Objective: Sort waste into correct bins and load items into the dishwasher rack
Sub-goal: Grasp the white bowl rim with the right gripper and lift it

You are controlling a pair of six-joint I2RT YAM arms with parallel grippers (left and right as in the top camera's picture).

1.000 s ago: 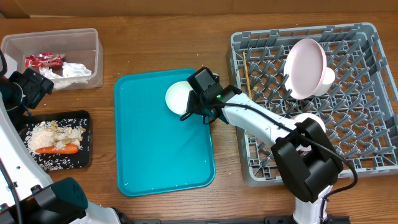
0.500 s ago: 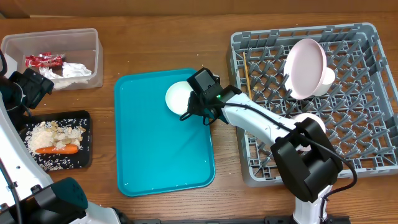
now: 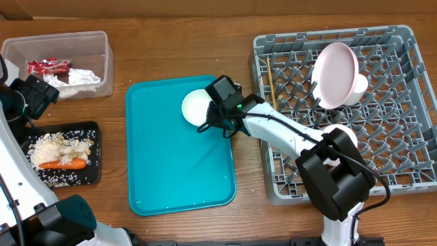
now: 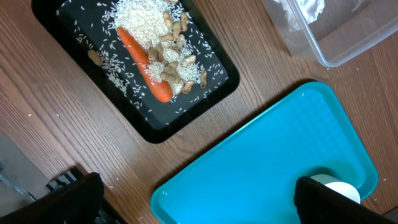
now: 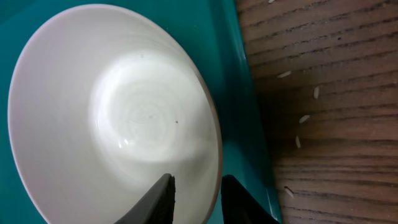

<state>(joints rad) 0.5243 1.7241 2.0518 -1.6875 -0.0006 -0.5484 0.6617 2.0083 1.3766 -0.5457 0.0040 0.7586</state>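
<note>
Since the right gripper (image 5: pixel 198 196) stood open astride the rim of the small bowl (image 5: pixel 112 118), at the teal tray's (image 3: pixel 177 157) corner beside the dishwasher rack (image 3: pixel 382 143), it needed a square, firm pinch before lifting.

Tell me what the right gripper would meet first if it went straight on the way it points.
The white bowl on the teal tray. The right gripper has its fingers either side of the rim, so the rim would pass between them; how far off is hard to judge.
</note>
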